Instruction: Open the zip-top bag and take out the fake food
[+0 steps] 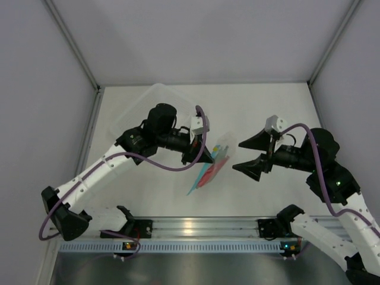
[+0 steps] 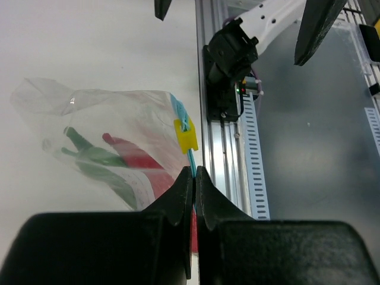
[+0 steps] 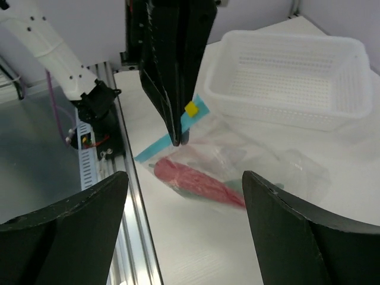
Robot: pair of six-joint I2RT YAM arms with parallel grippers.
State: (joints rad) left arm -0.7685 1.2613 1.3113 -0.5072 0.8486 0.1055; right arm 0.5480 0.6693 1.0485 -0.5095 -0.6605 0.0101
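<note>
Zip-top bag (image 2: pixel 113 133), probably light, limp and slippery, pinched beside its yellow slider (image 2: pixel 186 135) by the closed left gripper (image 2: pixel 194 173); right gripper (image 1: pixel 238 156) wide, empty.

a white perforated tub (image 3: pixel 279 110) sits on the white table (image 1: pixel 267 107).

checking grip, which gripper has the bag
The left gripper, shut on the zip-top bag at its blue strip; the right gripper hangs open, apart from it.

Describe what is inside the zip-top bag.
Through the clear zip-top bag a red chili and green chilies show. Their lower ends are hidden behind the left end effector, which pinches the zip strip.
</note>
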